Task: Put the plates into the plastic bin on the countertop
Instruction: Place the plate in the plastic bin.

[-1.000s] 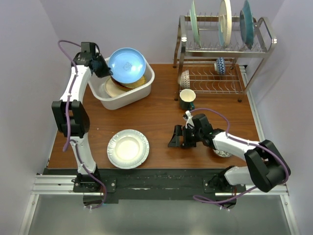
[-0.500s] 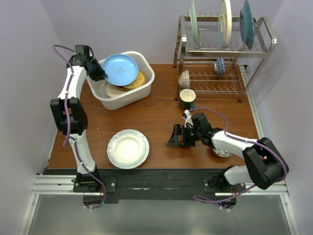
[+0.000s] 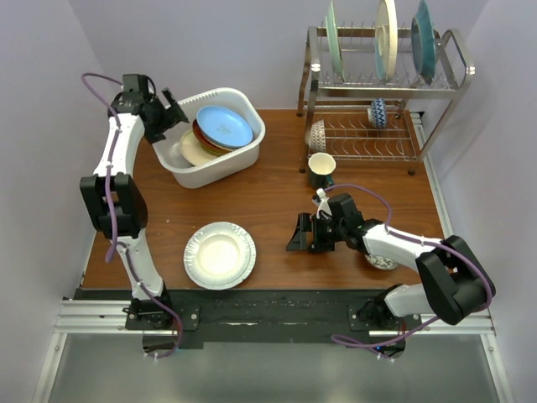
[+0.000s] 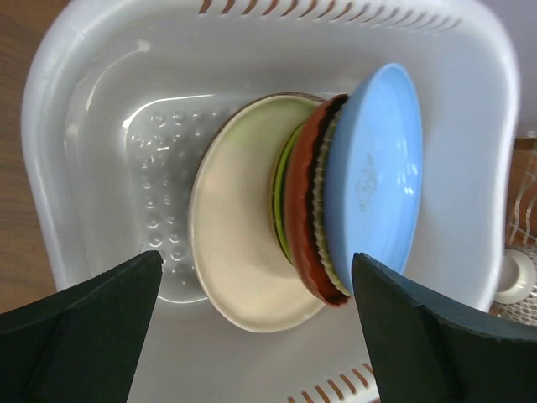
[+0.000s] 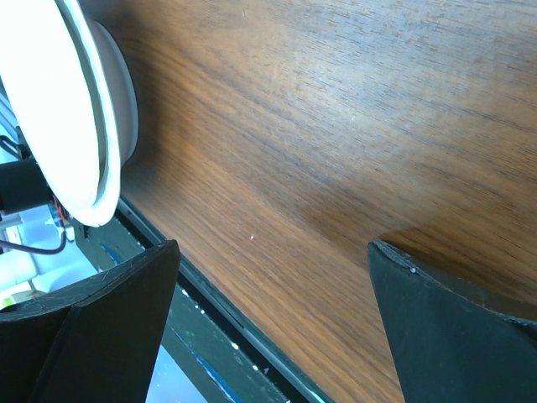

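Black left gripper (image 3: 176, 109) hangs at the bin's (image 3: 252, 144) left rim, jaws spread, holding nothing. Its wrist view shows the blue plate (image 4: 373, 176) leaning on a red-brown plate (image 4: 302, 210) and a cream plate (image 4: 239, 243) inside the bin; 1 second ago the blue plate was clamped above them. The right gripper (image 3: 295, 236), jaws wide, sits low over the countertop (image 3: 268, 185).

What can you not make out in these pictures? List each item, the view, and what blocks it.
1. Stack under the blue plate in the bin: top view, the blue plate covers most of it, so the count is unclear.
2. Bowl by the right arm: top view, the arm hides most of it.
3. White plate: right wrist view, cut off by the left edge.
4. Rack plates: top view, edge-on, faces unseen.
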Robot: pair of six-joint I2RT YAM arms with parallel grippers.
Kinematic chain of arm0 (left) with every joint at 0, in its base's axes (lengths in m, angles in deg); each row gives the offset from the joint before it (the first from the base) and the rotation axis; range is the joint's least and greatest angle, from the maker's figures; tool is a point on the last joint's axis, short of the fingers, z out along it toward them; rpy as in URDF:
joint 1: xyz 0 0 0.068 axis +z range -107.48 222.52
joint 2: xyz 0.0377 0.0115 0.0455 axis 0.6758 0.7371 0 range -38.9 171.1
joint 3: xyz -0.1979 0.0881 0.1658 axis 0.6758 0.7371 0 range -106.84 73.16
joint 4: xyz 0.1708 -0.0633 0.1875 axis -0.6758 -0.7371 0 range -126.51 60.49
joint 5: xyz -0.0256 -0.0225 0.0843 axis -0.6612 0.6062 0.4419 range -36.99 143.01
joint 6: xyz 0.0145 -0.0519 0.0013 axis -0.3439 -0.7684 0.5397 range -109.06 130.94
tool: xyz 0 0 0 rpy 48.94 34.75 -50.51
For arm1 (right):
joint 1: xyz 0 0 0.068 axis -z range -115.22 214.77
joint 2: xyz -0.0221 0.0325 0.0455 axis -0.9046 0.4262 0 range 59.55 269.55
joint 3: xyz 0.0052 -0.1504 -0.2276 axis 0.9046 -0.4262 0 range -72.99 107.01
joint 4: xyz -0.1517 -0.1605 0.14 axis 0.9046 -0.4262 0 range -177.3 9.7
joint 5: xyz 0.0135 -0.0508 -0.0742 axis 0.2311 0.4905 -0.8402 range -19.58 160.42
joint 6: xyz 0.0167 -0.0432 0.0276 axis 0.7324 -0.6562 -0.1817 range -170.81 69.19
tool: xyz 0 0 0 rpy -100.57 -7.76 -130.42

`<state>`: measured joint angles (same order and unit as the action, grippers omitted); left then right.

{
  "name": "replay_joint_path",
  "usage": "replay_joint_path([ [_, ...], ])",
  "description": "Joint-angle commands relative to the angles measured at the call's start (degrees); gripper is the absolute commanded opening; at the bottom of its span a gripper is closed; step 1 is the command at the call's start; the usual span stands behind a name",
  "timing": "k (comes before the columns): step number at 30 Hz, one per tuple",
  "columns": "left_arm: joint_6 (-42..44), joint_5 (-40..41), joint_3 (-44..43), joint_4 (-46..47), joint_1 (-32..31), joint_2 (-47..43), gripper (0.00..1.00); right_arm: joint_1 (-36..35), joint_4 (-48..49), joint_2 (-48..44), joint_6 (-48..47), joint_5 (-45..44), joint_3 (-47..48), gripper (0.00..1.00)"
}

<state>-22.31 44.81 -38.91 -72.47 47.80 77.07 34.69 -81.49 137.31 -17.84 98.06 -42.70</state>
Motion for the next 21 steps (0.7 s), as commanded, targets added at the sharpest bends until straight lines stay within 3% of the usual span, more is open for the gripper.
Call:
replay_joint_path([
  [1, 1.53, -1.63, -0.26, 2.0, 0.43, -8.99, 1.0, -0.15, -1.8, 1.17, -0.71, -1.27, -0.22, 0.99],
  [13, 4.07, -8.4, 17.84, 4.82, 0.0, -27.71, 0.98, -0.15, -1.97, -0.41, -0.19, -1.01, -0.84, 0.99],
  [21, 2.94, -10.95, 36.99, 5.34, -0.18, -41.32, 0.96, -0.15, -2.5, -2.52, 0.51, -0.92, -1.02, 0.99],
])
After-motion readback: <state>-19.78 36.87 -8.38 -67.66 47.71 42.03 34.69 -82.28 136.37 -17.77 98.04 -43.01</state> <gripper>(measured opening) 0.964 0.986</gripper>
